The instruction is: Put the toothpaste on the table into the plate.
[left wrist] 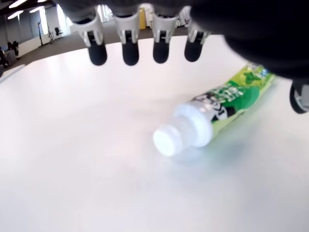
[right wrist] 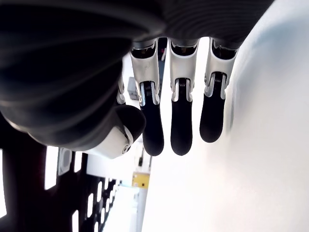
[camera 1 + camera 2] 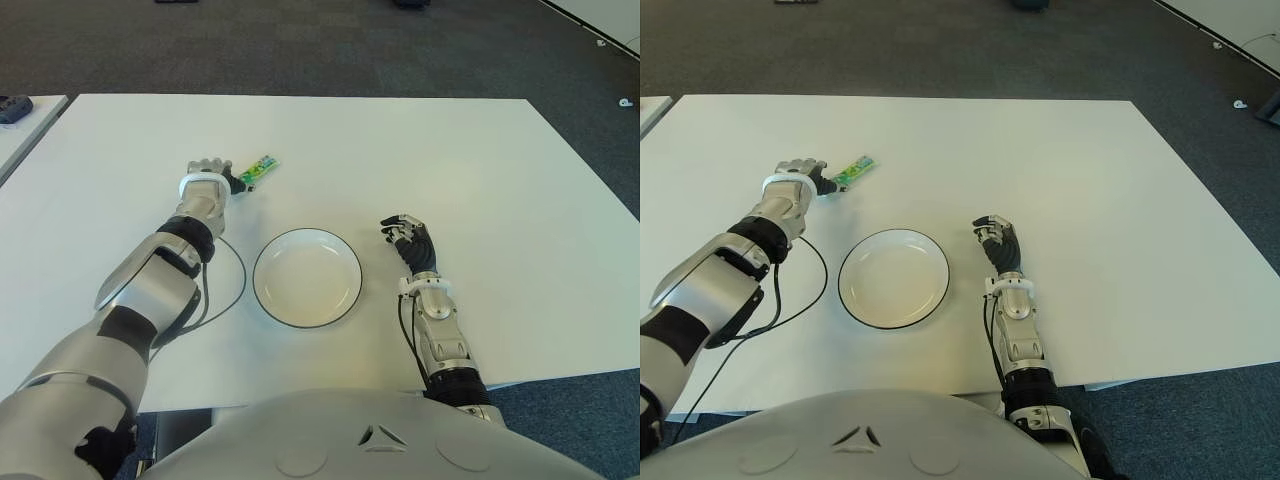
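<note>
Toothpaste [image 3: 259, 171] beside left hand [image 3: 207, 180], plate [image 3: 307, 277] nearby.

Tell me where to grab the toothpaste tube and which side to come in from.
Grip the toothpaste tube across its round shoulder just behind the white cap, coming from above. It lies flat on the table, and the left hand already hovers open over it, fingers pointing mostly forward.
</note>
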Controlling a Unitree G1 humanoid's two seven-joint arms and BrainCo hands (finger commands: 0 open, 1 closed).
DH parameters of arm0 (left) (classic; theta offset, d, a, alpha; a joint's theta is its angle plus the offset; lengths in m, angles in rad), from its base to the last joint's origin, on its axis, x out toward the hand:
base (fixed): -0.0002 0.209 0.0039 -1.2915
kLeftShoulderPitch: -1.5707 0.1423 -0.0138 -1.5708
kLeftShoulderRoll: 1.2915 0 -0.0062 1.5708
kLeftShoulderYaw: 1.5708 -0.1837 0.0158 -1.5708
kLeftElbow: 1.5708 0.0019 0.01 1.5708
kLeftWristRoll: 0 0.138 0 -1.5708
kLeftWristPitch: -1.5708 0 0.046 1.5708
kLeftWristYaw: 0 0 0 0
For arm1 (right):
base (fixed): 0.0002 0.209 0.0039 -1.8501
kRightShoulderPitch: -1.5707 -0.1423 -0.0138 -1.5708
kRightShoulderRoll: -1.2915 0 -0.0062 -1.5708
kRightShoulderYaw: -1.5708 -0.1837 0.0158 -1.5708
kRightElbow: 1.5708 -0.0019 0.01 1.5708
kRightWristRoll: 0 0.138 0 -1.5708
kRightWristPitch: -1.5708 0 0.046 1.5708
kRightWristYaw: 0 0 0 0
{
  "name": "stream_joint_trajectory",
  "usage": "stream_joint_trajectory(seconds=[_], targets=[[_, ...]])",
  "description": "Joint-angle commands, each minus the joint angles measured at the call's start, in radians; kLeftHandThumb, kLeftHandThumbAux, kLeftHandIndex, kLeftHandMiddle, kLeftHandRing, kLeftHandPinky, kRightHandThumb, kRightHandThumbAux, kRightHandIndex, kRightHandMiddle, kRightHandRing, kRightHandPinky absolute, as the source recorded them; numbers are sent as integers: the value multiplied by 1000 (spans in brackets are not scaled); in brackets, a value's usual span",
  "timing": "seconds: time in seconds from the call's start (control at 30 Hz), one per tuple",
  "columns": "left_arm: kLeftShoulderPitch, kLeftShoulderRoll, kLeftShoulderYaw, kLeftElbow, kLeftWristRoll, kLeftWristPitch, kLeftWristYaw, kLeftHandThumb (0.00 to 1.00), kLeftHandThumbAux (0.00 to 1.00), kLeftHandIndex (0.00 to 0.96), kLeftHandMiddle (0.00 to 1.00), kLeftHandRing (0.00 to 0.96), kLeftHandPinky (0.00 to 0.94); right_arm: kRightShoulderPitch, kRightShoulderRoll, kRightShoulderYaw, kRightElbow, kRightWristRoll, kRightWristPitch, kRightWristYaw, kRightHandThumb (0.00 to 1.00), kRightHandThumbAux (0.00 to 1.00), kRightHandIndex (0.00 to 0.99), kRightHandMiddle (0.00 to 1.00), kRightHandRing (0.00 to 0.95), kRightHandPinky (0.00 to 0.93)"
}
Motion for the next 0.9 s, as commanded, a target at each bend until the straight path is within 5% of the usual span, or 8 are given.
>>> stream_joint_trajectory(seconds=[0.03,0.37,0.9], targets=[[-45,-29,-39,64,20,-10,-58,212,205,111,5,0,0,-12,-1,-1,12,10,-4,8,706,731,418,408,401,423],[-79,-55,-90,130,23,-21,-164,197,215,167,7,0,0,-19,2,-3,25,10,-19,7,705,731,418,407,403,425],[-79,-66,-96,161,7,-17,-259,136,251,30,0,0,0,-5,4,-8,14,11,-19,-1,706,731,418,407,400,420]])
